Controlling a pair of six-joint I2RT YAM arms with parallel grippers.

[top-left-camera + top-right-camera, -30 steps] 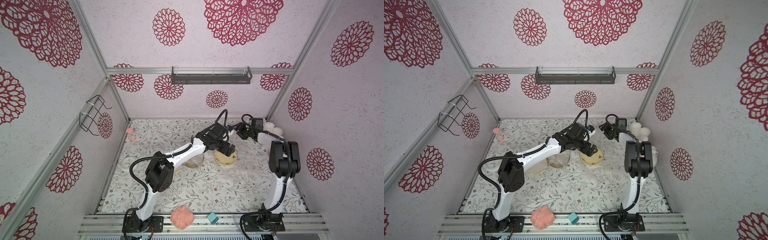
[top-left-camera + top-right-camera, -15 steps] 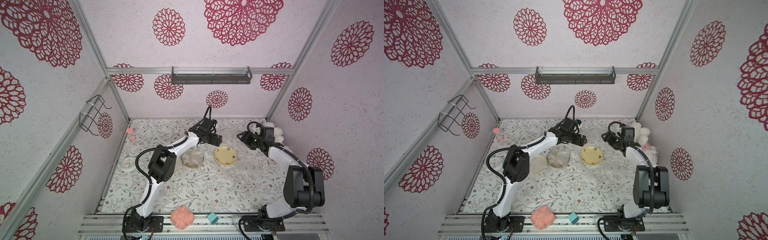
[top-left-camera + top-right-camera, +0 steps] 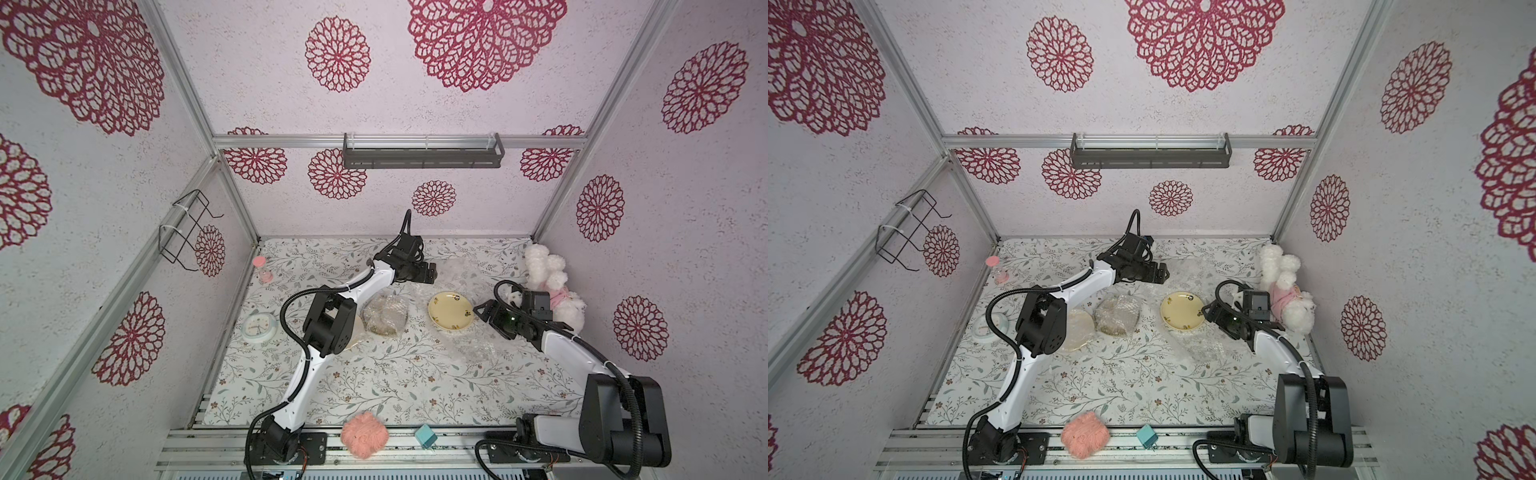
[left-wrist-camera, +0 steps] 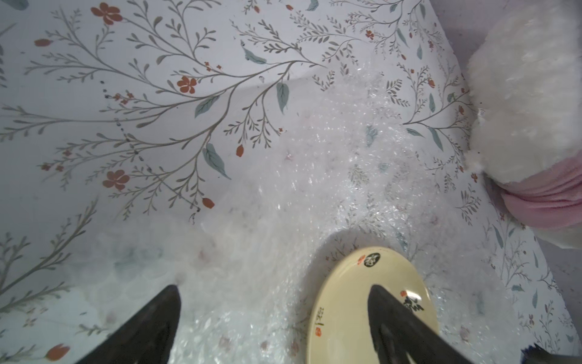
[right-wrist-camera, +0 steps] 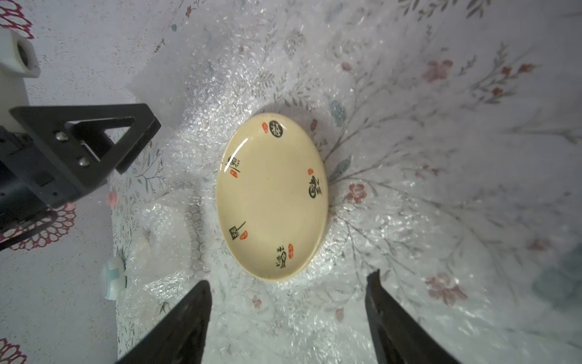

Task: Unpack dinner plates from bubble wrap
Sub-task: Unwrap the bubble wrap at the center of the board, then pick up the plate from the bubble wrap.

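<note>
One cream plate (image 3: 451, 311) is found bare on a flattened bubble wrap sheet (image 5: 393, 233), mid-table. A second plate (image 3: 385, 314) beside it is noted wrapped; its unwrapping is judged outstanding. Left gripper (image 4: 273, 287) and right gripper (image 5: 288, 277) are observed released, empty, near the cream plate.

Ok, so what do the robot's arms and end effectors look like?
The left arm and right arm have white links, boxy black joints and looping black ribbed cables. The left end effector and right end effector each carry two black, tapering fingers.
</note>
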